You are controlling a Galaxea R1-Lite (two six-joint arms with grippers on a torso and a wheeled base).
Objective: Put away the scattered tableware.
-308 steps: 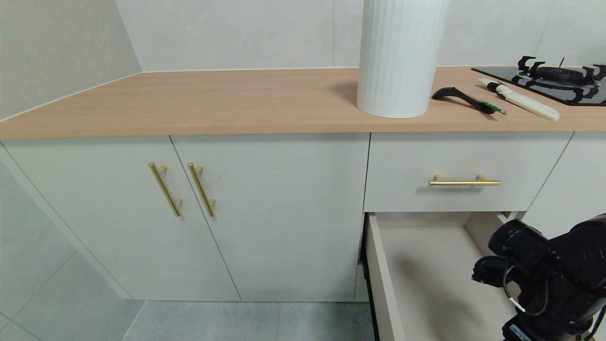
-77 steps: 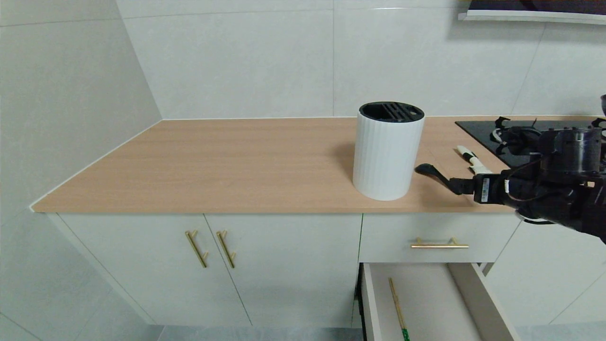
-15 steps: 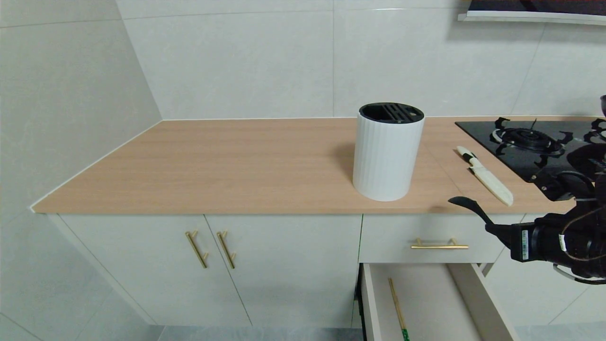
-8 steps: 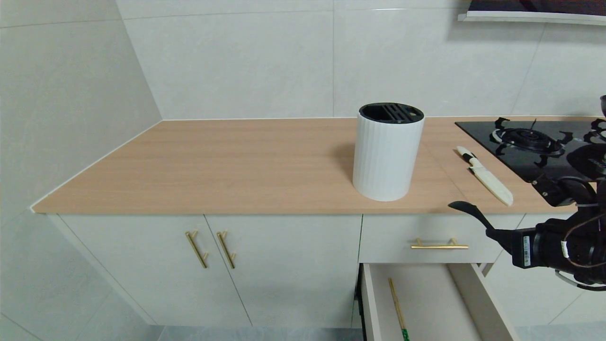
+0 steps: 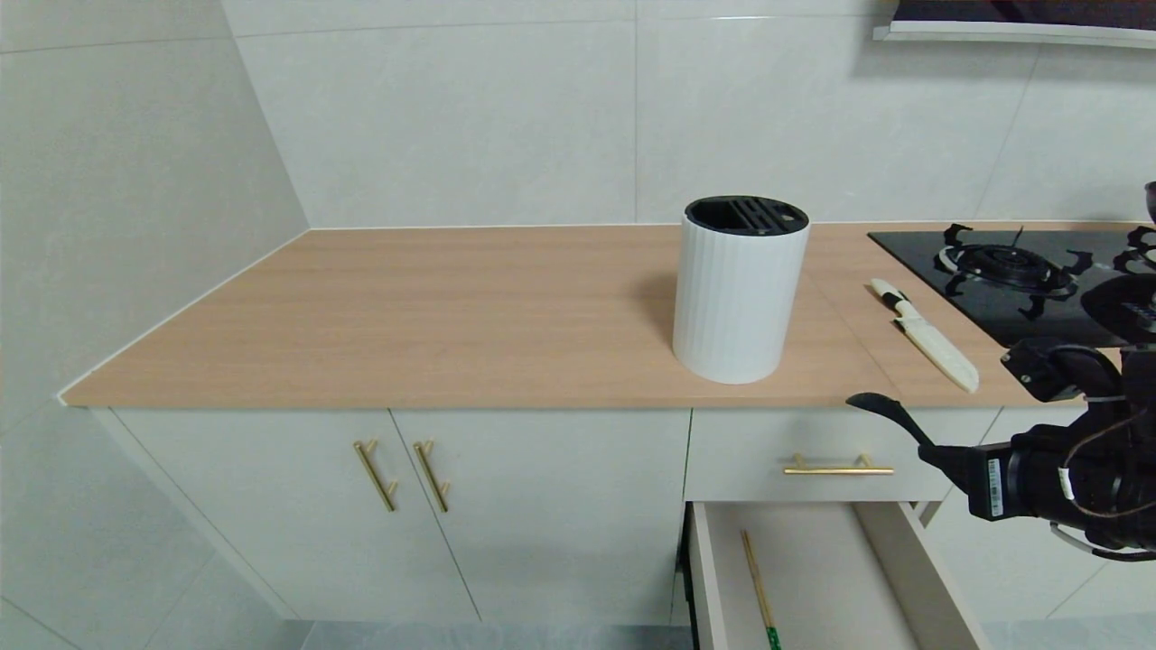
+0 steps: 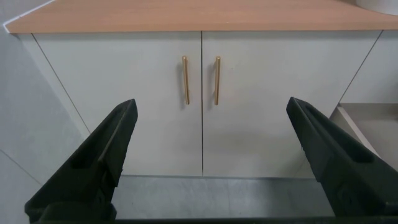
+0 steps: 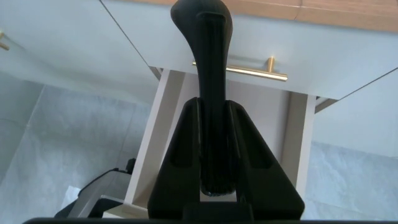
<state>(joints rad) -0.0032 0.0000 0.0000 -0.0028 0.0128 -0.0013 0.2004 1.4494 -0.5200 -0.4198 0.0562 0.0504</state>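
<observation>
My right gripper (image 5: 944, 451), at the lower right of the head view, is clenched on the handle end of the black utensil (image 5: 883, 411). The utensil's curved head juts out to the left, about level with the counter (image 5: 452, 316) edge and above the right end of the shut drawer's brass handle (image 5: 838, 468). In the right wrist view the utensil (image 7: 208, 68) runs straight out between the jaws, seated square, so I judge the hold is good enough to carry.

The open drawer (image 5: 840, 578) lies below at the bottom of the frame, with chopsticks (image 5: 757, 578) along its left side. I read this step as bringing the utensil down into that drawer.

To do it well I would:
- come down slowly, keeping the head clear of the shut drawer front above;
- aim for the bare floor to the right of the chopsticks;
- turn the wrist so the utensil lies lengthwise along the drawer;
- let go only when it is low over the floor, so it neither bounces nor knocks the chopsticks.

My left gripper (image 6: 211, 112) is released, its fingers spread wide, facing the cabinet doors (image 6: 124, 93).

A knife (image 5: 926, 336) lies on the counter at right, between the white holder (image 5: 739, 289) and the stove (image 5: 1002, 271), not yet put away.
</observation>
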